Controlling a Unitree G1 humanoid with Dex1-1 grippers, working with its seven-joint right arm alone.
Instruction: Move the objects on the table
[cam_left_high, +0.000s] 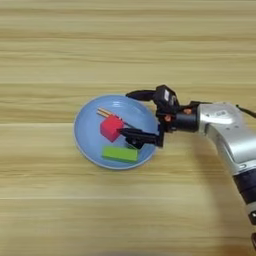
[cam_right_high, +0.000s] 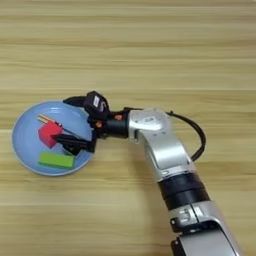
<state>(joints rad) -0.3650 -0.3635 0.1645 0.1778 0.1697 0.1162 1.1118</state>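
A blue plate on the table holds a red cube, a flat green block in front of it, and a pair of chopsticks behind the cube, partly hidden by it. My right gripper reaches in from the right over the plate's right half and stands open. One black finger lies along the plate's far rim. The other finger lies just right of the red cube. There is a dark shape under that lower finger; I cannot tell what it is.
The silver forearm runs from the lower right across the table to the plate, with a black cable looping on its right side. Bare wood surrounds the plate on all sides.
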